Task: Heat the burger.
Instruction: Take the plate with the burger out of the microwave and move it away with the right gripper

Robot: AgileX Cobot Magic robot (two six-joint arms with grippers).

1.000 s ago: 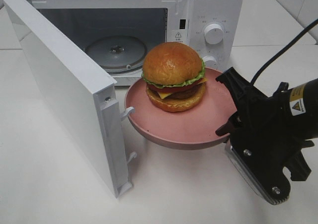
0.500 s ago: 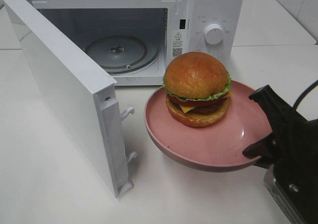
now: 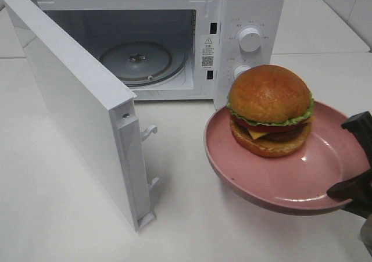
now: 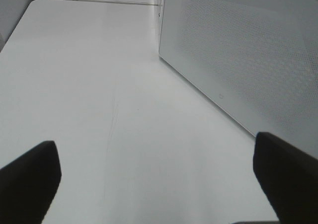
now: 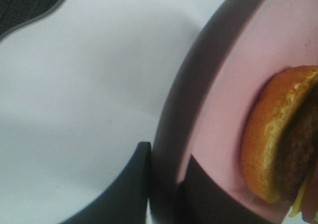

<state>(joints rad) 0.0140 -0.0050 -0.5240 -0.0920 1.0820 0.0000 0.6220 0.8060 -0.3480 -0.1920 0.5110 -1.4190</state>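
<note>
The burger, with a glossy brown bun, lettuce and cheese, sits upright on a pink plate. My right gripper is shut on the plate's right rim and holds it above the table, right of and in front of the open microwave. In the right wrist view its black fingers clamp the plate rim, with the burger just beyond. My left gripper is open and empty over bare table beside the microwave door; the exterior high view does not show it.
The microwave door swings out wide to the left front, with its latch hooks facing the plate. A glass turntable lies inside the cavity. Two dials are on the right panel. The white table spreads around.
The right gripper has carried the plate and burger to the right and toward the front, away from the microwave opening. The arm has slid mostly out of the exterior high view. The left gripper stays open.
</note>
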